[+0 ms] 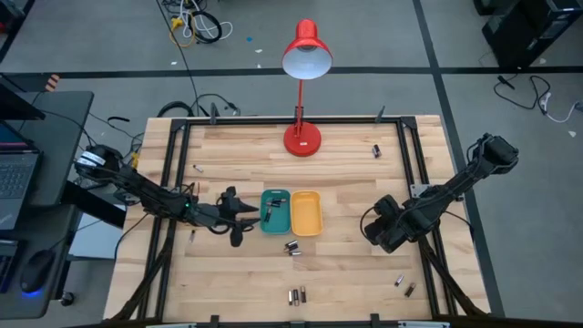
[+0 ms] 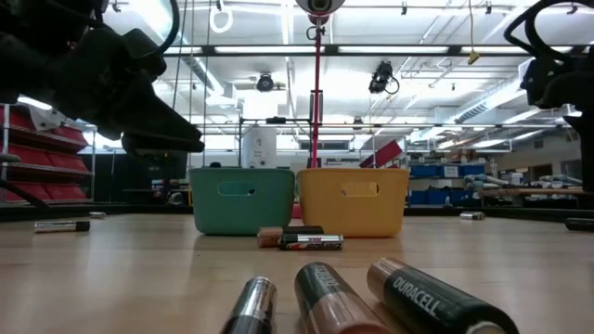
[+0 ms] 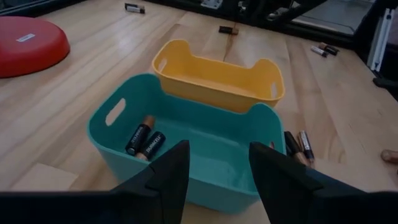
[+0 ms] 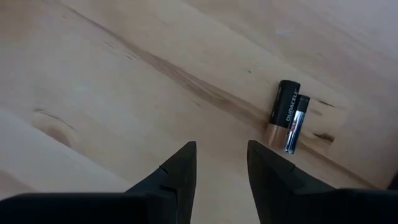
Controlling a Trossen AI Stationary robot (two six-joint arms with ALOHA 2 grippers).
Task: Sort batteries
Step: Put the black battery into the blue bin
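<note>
The pale wooden plank desk (image 1: 346,182) sits on a grey floor (image 1: 109,36) with a tangle of cables (image 1: 193,23) lying about. A red metal gooseneck lamp (image 1: 303,64) stands at the desk's far edge, and a laptop (image 1: 16,159) sits off to the side. Behind it all there's a workshop with long ceiling strip lights (image 2: 278,49) and red storage shelving (image 2: 37,153).

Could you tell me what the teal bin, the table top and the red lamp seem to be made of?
Teal bin: likely moulded plastic, smooth, faintly glossy, with rounded rim and cut-out handles. Table top: wood, apparently jointed planks, with visible grain and seams, pale matte finish. Red lamp: probably painted metal, its shade and base glossy.
</note>
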